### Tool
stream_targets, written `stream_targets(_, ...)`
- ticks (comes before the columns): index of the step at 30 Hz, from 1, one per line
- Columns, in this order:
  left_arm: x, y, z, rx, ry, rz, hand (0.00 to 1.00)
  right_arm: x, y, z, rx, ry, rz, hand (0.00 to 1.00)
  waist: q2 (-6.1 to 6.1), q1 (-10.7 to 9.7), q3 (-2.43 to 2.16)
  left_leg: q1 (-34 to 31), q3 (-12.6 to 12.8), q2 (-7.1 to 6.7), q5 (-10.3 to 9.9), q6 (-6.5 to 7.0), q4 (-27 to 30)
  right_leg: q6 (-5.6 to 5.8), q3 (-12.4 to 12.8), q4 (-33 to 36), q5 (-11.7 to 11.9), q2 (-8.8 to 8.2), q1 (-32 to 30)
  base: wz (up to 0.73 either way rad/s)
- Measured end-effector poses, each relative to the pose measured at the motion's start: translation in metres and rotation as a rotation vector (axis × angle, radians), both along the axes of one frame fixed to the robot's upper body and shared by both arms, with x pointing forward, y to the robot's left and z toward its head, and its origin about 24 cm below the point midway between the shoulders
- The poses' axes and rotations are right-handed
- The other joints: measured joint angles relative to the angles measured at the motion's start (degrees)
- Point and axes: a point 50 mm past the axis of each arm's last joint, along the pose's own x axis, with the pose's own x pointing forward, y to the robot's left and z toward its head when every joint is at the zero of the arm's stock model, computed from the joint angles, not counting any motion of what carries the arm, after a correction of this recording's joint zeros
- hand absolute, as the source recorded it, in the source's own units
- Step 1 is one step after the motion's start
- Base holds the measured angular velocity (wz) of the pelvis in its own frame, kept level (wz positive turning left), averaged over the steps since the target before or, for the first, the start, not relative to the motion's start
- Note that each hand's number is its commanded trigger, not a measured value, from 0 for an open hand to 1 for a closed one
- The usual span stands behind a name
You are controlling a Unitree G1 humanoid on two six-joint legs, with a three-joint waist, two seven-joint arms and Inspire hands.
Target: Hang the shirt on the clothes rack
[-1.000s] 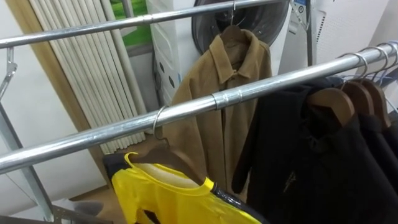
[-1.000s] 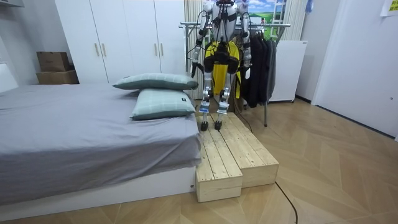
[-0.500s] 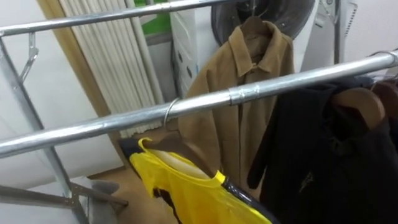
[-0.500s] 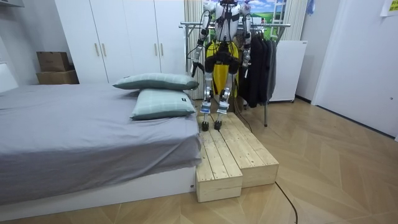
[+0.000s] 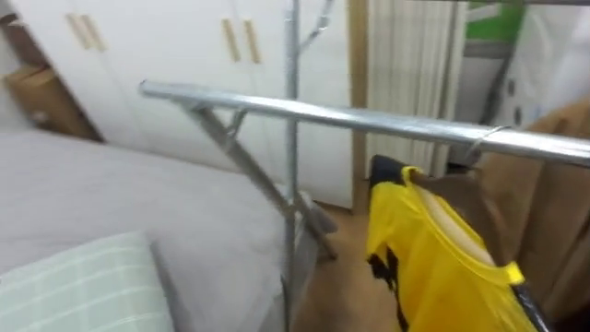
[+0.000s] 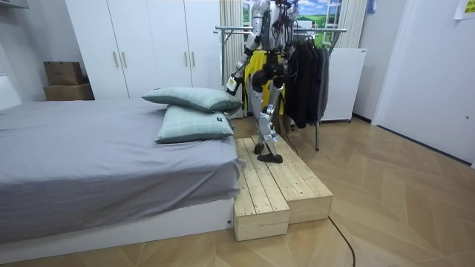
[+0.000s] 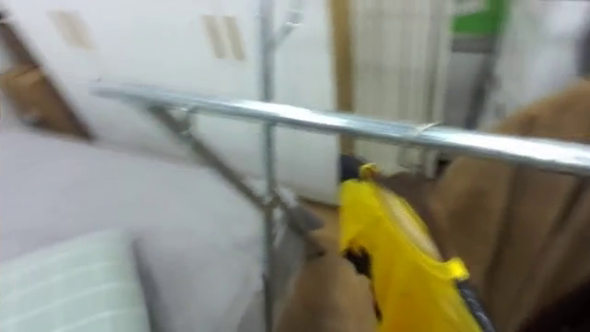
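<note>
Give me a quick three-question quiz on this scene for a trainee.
1. True or false: the yellow top hangs from the rail.
2. What lies at the lower left of the left eye view? A. pillow B. basket C. shoe
3. In the room view, what does the robot stand on?
Key: 1 true; 2 A; 3 platform, made of wood.
</note>
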Motion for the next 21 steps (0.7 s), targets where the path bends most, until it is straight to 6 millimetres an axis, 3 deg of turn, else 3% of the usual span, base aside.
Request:
stream_targets(1, -0.011, 0.002, -0.003, -0.002, 0.039, 0.016, 0.00, -0.002, -0.002, 0.000, 0.003, 0.002, -0.011, 0.00, -0.19, 0.95, 0.09, 0.56, -1.60, -0.16, 0.61, -0.26, -1.10, -1.79, 1.63, 0.20, 1.32, -0.27, 0.48, 0.76)
stream_targets(2, -0.023, 0.007, -0.006, 0.006, 0.089, 0.026, 0.00, -0.003, -0.003, 0.000, 0.004, 0.002, -0.023, 0.00, -0.71, 1.09, 0.22, 1.14, -3.06, -0.19, 0.93, -0.10, -1.25, -2.30, 4.37, 0.29, 1.75, -0.49, 1.16, 0.70)
stream_targets(3, -0.031, 0.010, -0.008, 0.010, 0.123, 0.034, 0.00, -0.003, -0.003, 0.000, 0.007, 0.001, -0.031, 0.00, -0.76, 1.27, 0.28, 1.47, -3.64, -0.19, 1.00, -0.01, -1.25, -2.32, 5.39, 0.37, 1.85, -0.56, 1.64, 0.59)
stream_targets(5, -0.071, 0.022, -0.014, 0.045, 0.283, 0.084, 0.00, -0.006, -0.003, 0.000, 0.019, 0.004, -0.062, 0.00, -0.90, 2.43, 0.44, 1.98, -5.35, -0.27, 1.04, 0.27, -1.18, -1.65, 7.28, 0.23, 2.43, -0.57, 2.57, 0.43)
stream_targets(8, -0.101, 0.033, -0.014, 0.102, 0.387, 0.149, 0.00, -0.016, -0.002, -0.003, 0.021, 0.026, -0.092, 0.00, -1.17, 2.69, 0.60, 1.81, -8.76, -0.97, 1.51, 0.87, -1.66, -1.41, 9.39, 0.20, 2.77, -0.89, 3.33, 0.57)
stream_targets(10, -0.111, 0.032, -0.015, 0.114, 0.435, 0.161, 0.00, -0.024, -0.003, -0.005, 0.015, 0.048, -0.114, 0.00, -0.79, 2.26, 0.99, 1.74, -11.56, -1.62, 1.94, 1.53, -2.00, -1.28, 11.26, -0.18, 2.79, -1.22, 4.14, 0.76)
stream_targets(12, -0.114, 0.029, -0.016, 0.126, 0.462, 0.144, 0.00, -0.033, -0.003, -0.007, 0.009, 0.080, -0.126, 0.00, -0.86, 1.76, 1.43, 1.34, -14.53, -2.10, 2.39, 2.24, -2.08, -0.51, 15.26, -1.17, 2.97, -1.20, 4.59, 0.92)
stream_targets(14, -0.115, 0.031, -0.016, 0.157, 0.479, 0.122, 0.00, -0.041, 0.005, -0.010, 0.014, 0.095, -0.166, 0.00, -1.65, 0.12, 1.80, 0.79, -19.39, -2.53, 3.10, 2.92, -2.05, 1.58, 23.03, -1.81, 3.73, -0.97, 5.04, 1.12)
stream_targets(16, -0.117, 0.033, -0.016, 0.181, 0.491, 0.130, 0.00, -0.044, 0.010, -0.012, 0.028, 0.100, -0.182, 0.00, -2.06, -1.22, 2.12, 0.68, -22.71, -2.93, 3.37, 3.27, -2.05, 3.08, 27.97, -2.85, 4.08, -0.53, 6.03, 1.02)
stream_targets(17, -0.117, 0.034, -0.015, 0.193, 0.494, 0.132, 0.00, -0.045, 0.011, -0.012, 0.029, 0.106, -0.185, 0.00, -2.42, -1.21, 1.98, 0.69, -24.42, -2.98, 3.41, 3.34, -2.04, 3.85, 31.54, -3.66, 4.55, 0.04, 6.69, 0.88)
stream_targets(20, -0.117, 0.035, -0.015, 0.211, 0.503, 0.115, 0.00, -0.049, 0.009, -0.012, 0.012, 0.115, -0.210, 0.00, -2.89, -1.41, 1.90, 0.63, -29.21, -3.47, 3.53, 3.55, -1.93, 5.40, 38.79, -7.01, 5.51, 1.24, 9.42, 0.81)
stream_targets(21, -0.118, 0.035, -0.015, 0.211, 0.507, 0.113, 0.00, -0.050, 0.008, -0.012, 0.007, 0.121, -0.213, 0.00, -2.98, -1.40, 1.89, 0.62, -30.12, -3.65, 3.56, 3.61, -1.85, 5.52, 39.68, -7.63, 5.58, 1.43, 9.91, 0.70)
